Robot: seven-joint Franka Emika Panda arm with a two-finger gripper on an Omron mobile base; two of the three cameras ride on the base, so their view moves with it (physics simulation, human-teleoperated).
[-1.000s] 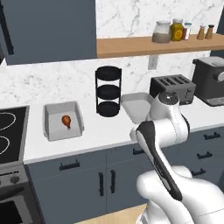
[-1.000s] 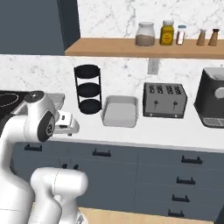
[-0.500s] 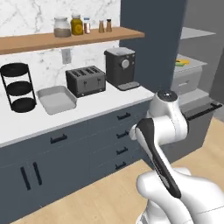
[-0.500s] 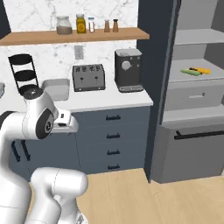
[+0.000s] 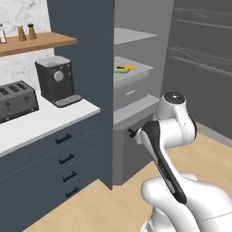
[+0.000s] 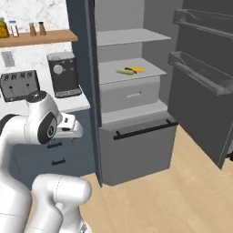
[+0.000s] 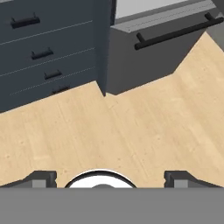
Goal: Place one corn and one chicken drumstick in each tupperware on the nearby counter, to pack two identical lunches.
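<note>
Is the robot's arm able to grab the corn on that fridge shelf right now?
Probably not yet. The corn lies up on the open fridge shelf with nothing blocking it, but the open fingers point down at the wooden floor, folded close to the robot.

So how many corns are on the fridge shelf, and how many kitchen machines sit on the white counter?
Corn cobs: 1, a yellow cob with a green husk on the grey shelf.
Machines: 2, a black coffee machine and a dark slotted toaster on the white counter.
Total: 3
</note>
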